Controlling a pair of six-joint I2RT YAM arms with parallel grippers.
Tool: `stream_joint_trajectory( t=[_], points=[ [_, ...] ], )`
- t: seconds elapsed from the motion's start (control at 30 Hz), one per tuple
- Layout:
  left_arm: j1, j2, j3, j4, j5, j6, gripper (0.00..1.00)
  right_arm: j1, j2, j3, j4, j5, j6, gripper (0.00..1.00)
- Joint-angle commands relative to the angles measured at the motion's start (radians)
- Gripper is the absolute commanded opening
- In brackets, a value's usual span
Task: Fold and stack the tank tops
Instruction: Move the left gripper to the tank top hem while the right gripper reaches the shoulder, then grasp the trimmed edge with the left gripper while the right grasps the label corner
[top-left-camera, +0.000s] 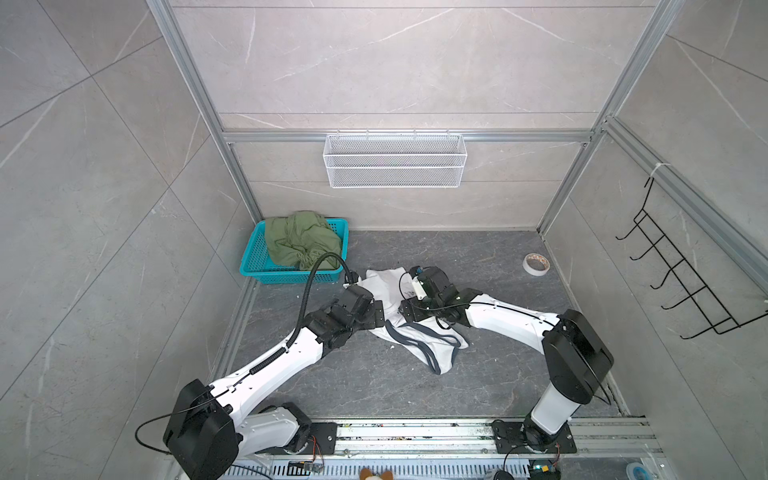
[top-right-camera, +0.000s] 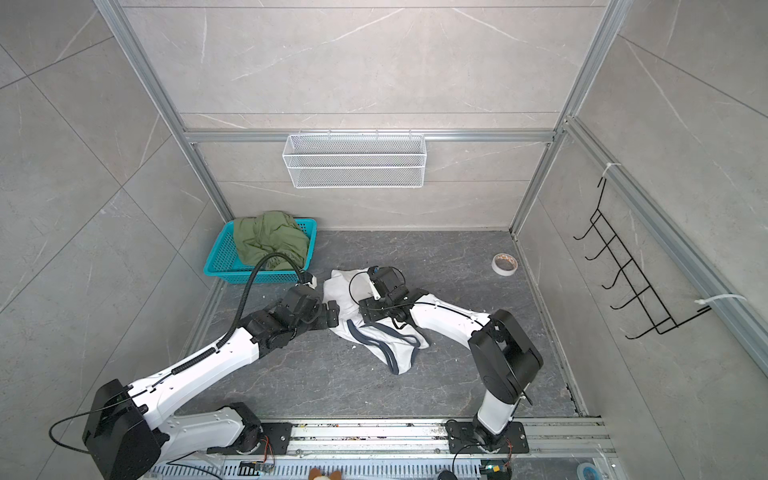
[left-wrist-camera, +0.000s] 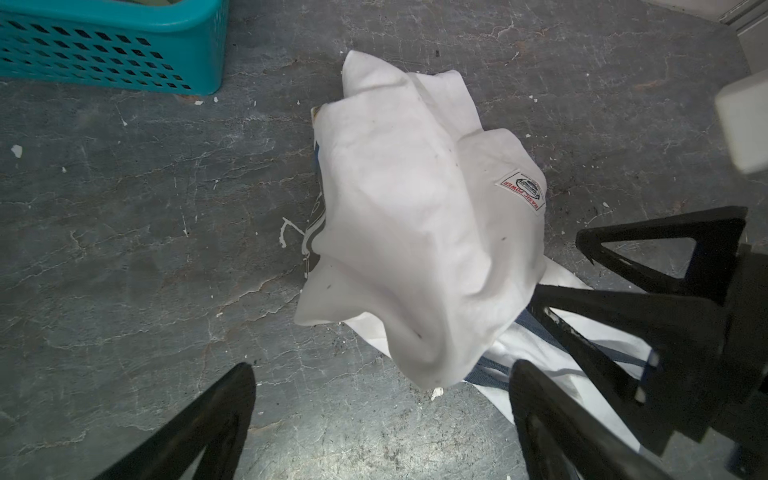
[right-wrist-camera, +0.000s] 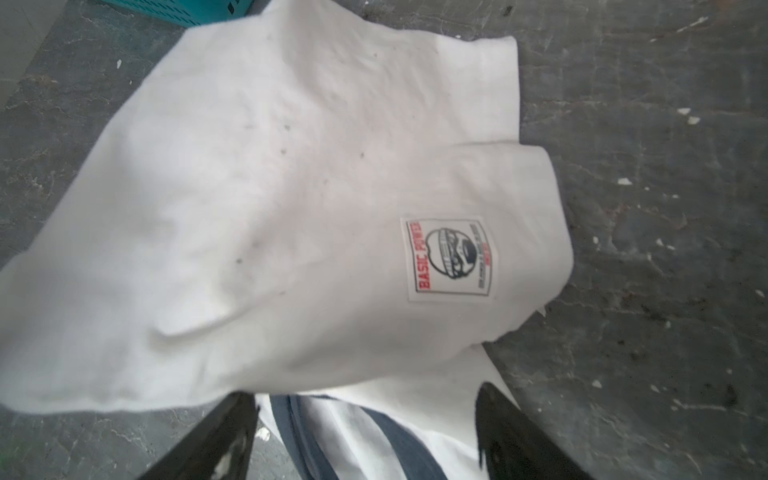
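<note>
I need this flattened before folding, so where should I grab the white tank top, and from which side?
Take the white tank top by the free corner of its folded-over top layer, coming low from the robot's left. That corner overhangs bare floor, so a finger can probably slip under it alone; the trimmed straps lie bunched.

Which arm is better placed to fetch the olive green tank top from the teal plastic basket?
Likely left: the open left gripper is near the teal basket holding the olive green tank top; the right gripper is farther, over the white tank top.
</note>
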Motion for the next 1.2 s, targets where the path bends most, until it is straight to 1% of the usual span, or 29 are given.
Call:
stream_joint_trajectory(
  t=[0.0, 0.03, 0.1, 0.13, 0.2, 0.3, 0.43, 0.53, 0.63, 0.77, 0.83, 0.9, 0.93, 1.0, 1.07, 1.17],
  points=[
    [0.006, -0.033, -0.019, 0.058, -0.010, 0.014, 0.97, 0.006, 0.064, 0.066, -0.024, 0.072, -0.030, 0.73],
    [0.007, -0.034, -0.021, 0.061, -0.006, 0.016, 0.97, 0.005, 0.072, 0.083, -0.031, 0.095, -0.027, 0.69],
    [0.007, -0.030, -0.023, 0.066, 0.015, 0.022, 0.97, 0.005, 0.078, 0.099, -0.031, 0.139, -0.024, 0.56],
    [0.006, -0.027, -0.022, 0.066, 0.024, 0.026, 0.97, 0.006, 0.075, 0.101, -0.022, 0.143, -0.025, 0.51],
    [0.006, -0.021, -0.025, 0.071, 0.044, 0.031, 0.97, 0.007, 0.077, 0.114, -0.014, 0.145, -0.030, 0.37],
    [0.007, -0.013, -0.030, 0.086, 0.066, 0.041, 0.97, 0.008, 0.102, 0.154, -0.030, 0.154, -0.032, 0.23],
    [0.006, 0.012, -0.020, 0.083, 0.094, 0.050, 0.97, 0.009, 0.108, 0.172, -0.032, 0.233, -0.027, 0.11],
    [0.007, 0.037, -0.005, 0.073, 0.119, 0.057, 0.97, 0.010, 0.087, 0.173, -0.031, 0.288, -0.023, 0.00],
    [0.007, 0.056, 0.001, 0.081, 0.157, 0.066, 0.97, 0.008, 0.046, 0.181, -0.050, 0.364, -0.007, 0.00],
    [0.003, 0.100, 0.015, 0.113, 0.266, 0.082, 0.97, 0.004, -0.020, 0.195, -0.086, 0.474, 0.017, 0.00],
    [-0.020, 0.132, 0.028, 0.126, 0.301, 0.083, 0.97, -0.009, -0.046, 0.217, -0.135, 0.551, 0.051, 0.00],
    [-0.067, 0.179, 0.053, 0.128, 0.303, 0.090, 0.97, -0.045, -0.078, 0.238, -0.201, 0.606, 0.107, 0.00],
    [-0.088, 0.202, 0.062, 0.129, 0.304, 0.091, 0.97, -0.071, -0.095, 0.241, -0.224, 0.600, 0.134, 0.00],
    [-0.123, 0.259, 0.081, 0.135, 0.311, 0.077, 0.97, -0.136, -0.134, 0.236, -0.254, 0.545, 0.183, 0.00],
    [-0.151, 0.312, 0.100, 0.141, 0.320, 0.066, 0.97, -0.180, -0.156, 0.236, -0.278, 0.521, 0.203, 0.00],
    [-0.193, 0.398, 0.155, 0.122, 0.329, 0.067, 0.96, -0.202, -0.173, 0.237, -0.310, 0.559, 0.214, 0.00]
  ],
)
